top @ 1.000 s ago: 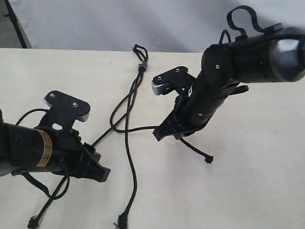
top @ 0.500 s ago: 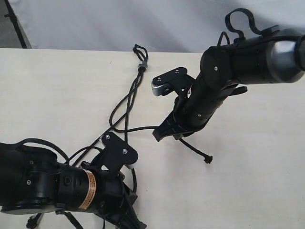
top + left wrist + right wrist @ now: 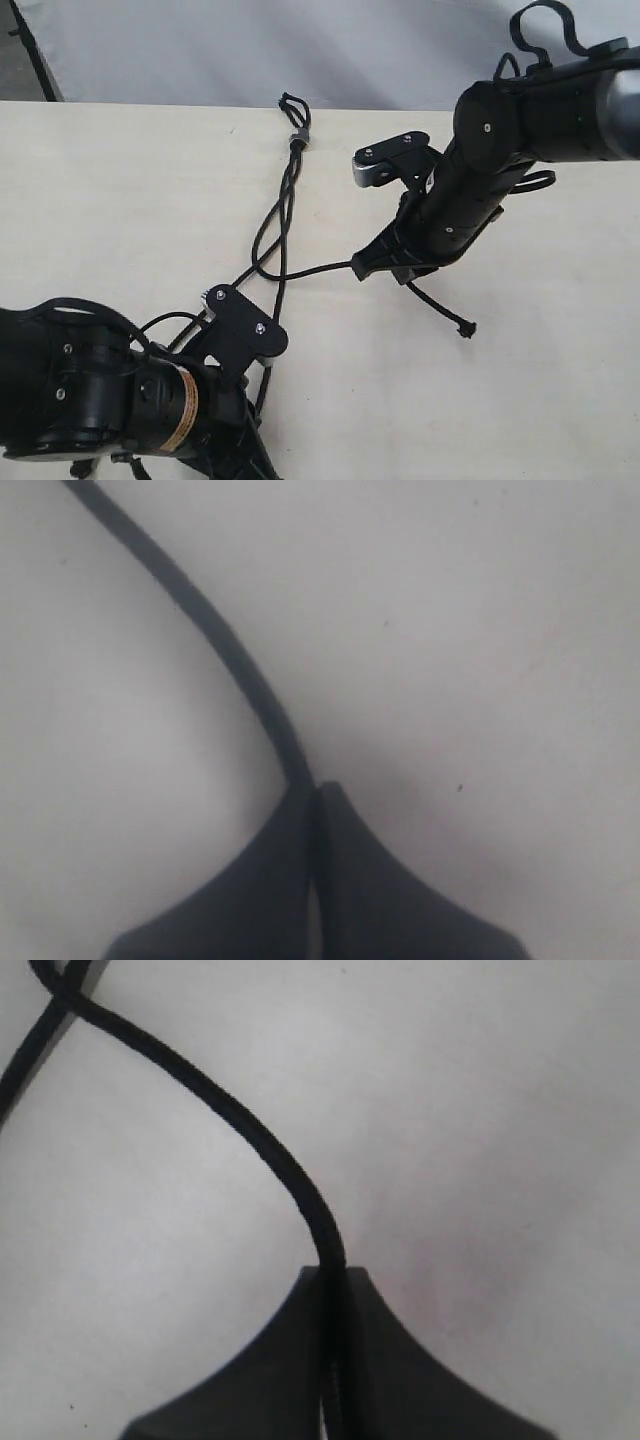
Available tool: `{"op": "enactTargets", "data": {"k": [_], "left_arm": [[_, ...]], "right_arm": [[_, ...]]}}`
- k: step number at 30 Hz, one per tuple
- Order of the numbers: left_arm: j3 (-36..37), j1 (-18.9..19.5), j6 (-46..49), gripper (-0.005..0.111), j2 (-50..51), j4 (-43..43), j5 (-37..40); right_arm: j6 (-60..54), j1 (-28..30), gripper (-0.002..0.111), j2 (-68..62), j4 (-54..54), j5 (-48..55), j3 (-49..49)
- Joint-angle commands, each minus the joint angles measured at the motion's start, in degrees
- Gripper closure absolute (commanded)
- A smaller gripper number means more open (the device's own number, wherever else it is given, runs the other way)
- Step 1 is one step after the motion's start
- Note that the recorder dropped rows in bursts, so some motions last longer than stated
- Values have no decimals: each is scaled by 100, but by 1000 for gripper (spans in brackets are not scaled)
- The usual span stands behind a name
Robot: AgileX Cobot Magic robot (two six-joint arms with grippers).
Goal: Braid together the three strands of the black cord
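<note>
The black cord lies on the pale table, its small loop (image 3: 290, 104) and grey band (image 3: 297, 136) at the far edge. The three strands (image 3: 283, 225) run down from the band and cross near the middle. My right gripper (image 3: 366, 268) is shut on one strand (image 3: 250, 1140), which enters between its jaws (image 3: 335, 1275); that strand's knotted tail (image 3: 466, 331) trails out behind it. My left gripper (image 3: 315, 788) is low at the near edge, shut on another strand (image 3: 215, 640). The third strand (image 3: 232, 283) slips under the left arm.
The bulky left arm (image 3: 110, 400) covers the near-left table and hides the lower strand ends. The right arm (image 3: 500, 150) reaches in from the far right. A white backdrop (image 3: 250, 45) stands behind the table's far edge.
My left gripper swung from the left side in to the middle strand and shut on it. My right gripper moved right, drawing its strand and tail with it.
</note>
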State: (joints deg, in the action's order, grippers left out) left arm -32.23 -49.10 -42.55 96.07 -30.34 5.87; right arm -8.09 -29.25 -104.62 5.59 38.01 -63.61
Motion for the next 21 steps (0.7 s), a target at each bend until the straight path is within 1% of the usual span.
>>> {"op": "enactTargets", "data": {"k": [1, 3, 7, 14, 16, 18, 21], "left_arm": [[146, -349, -27, 106, -128, 165, 715], [146, -415, -27, 106, -205, 330, 852], [146, -426, -5, 106, -218, 527, 962], [182, -426, -5, 106, -218, 550, 958], [182, -426, 7, 106, -218, 551, 958], [182, -426, 7, 106, -218, 551, 958], [182, -426, 6, 106, -218, 551, 915]], "right_arm": [[106, 50, 108, 40, -56, 103, 238], [118, 50, 108, 40, 59, -53, 412], [118, 50, 108, 40, 73, -389, 645], [145, 39, 108, 40, 177, -519, 772], [171, 10, 106, 40, 201, -571, 772], [171, -49, 100, 32, 201, -673, 772], [180, -211, 81, -4, 184, -816, 772]]}}
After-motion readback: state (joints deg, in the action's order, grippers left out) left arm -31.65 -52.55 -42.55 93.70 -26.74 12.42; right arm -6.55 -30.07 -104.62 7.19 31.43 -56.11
